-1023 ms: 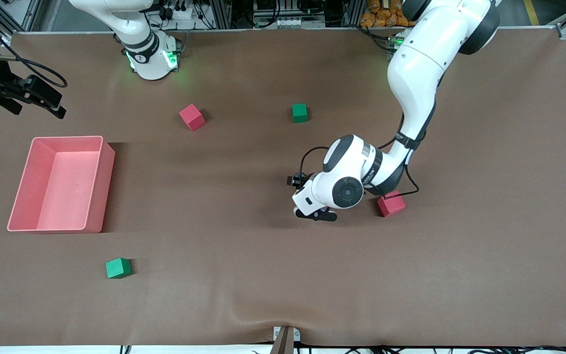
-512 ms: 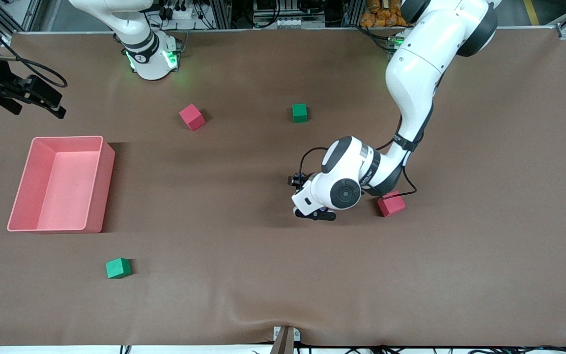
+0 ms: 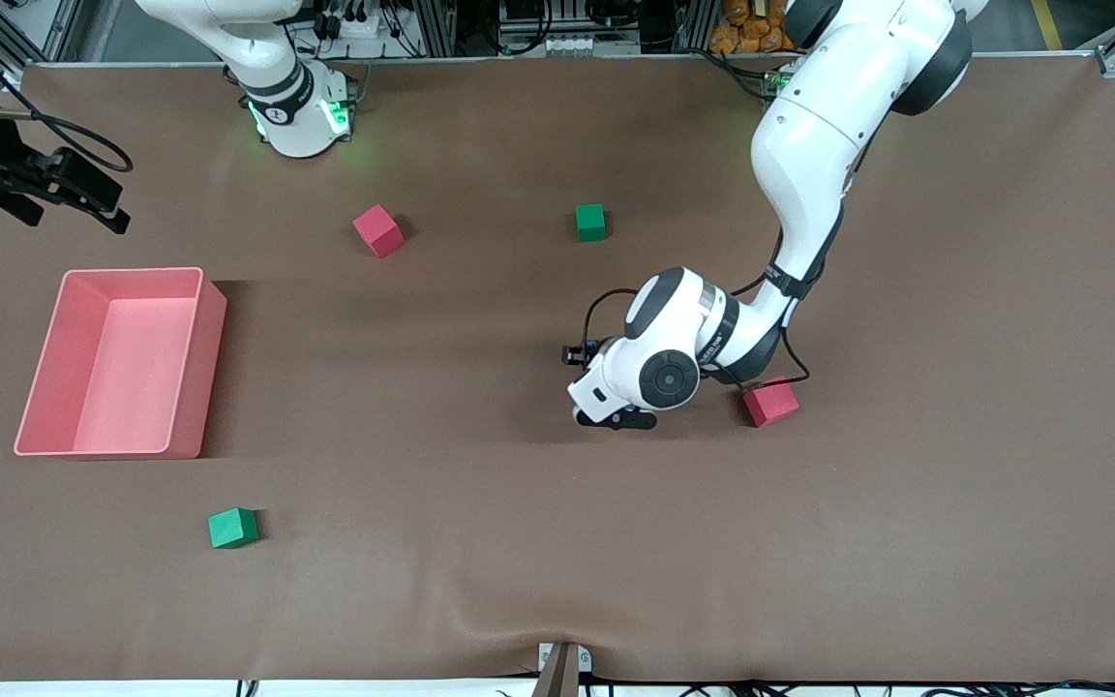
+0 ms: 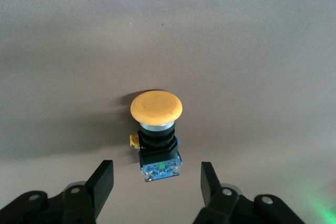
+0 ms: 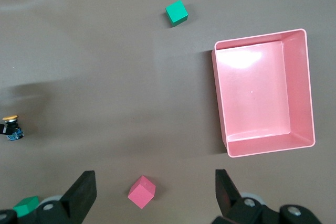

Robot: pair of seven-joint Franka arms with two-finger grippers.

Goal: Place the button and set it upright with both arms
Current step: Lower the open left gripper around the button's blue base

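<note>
The button (image 4: 156, 129) has a round orange cap and a black body with a bluish base. It appears to lie on its side on the brown table, base toward my left gripper (image 4: 157, 182). That gripper is open and low, one finger on each side just short of the base, touching nothing. In the front view the left gripper (image 3: 616, 418) is near the table's middle and its wrist hides the button. The button shows small in the right wrist view (image 5: 10, 127). My right gripper (image 3: 83, 198) waits open and empty, high over the right arm's end of the table.
A pink bin (image 3: 132, 273) stands at the right arm's end. A red cube (image 3: 770, 402) lies close beside the left wrist. Another red cube (image 3: 378, 230) and a green cube (image 3: 590, 222) lie nearer the bases. A second green cube (image 3: 232, 528) lies nearer the front camera.
My left wrist and gripper have shifted slightly toward the right arm's end. The right arm has not moved.
</note>
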